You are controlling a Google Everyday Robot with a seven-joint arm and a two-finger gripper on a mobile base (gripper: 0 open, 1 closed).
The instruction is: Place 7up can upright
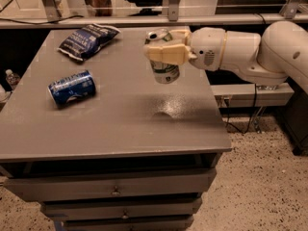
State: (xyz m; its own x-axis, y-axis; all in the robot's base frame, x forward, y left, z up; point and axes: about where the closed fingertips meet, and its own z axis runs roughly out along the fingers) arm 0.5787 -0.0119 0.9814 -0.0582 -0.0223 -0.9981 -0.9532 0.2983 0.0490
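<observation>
The robot's jaws, at the end of a white arm (236, 49) reaching in from the right, were closed around the upper body of the 7up can (166, 74), holding it in the air above the right half of the grey tabletop (120, 129), its silver top up and its base clear of the surface. The can looked close to vertical with a slight lean, an attitude that seemed chosen so its flat base could meet the tabletop squarely when lowered; a dull patch on the surface just below marked the likely landing spot. The side-on grip left the base free for that purpose. A blue can (72, 87) lay on its side well apart to the left, and a dark snack bag (88, 40) sat near the far left corner, neither of them close to the space beneath the held can. The cream-coloured jaws covered much of the can's label, so only the lower green and white markings showed. The far side of the grip was hidden, and the gap between can and tabletop was hard to judge from this angle. Drawers (115, 189) fronted the cabinet below, and a small bottle (11, 77) at the left edge was partly cut off.
</observation>
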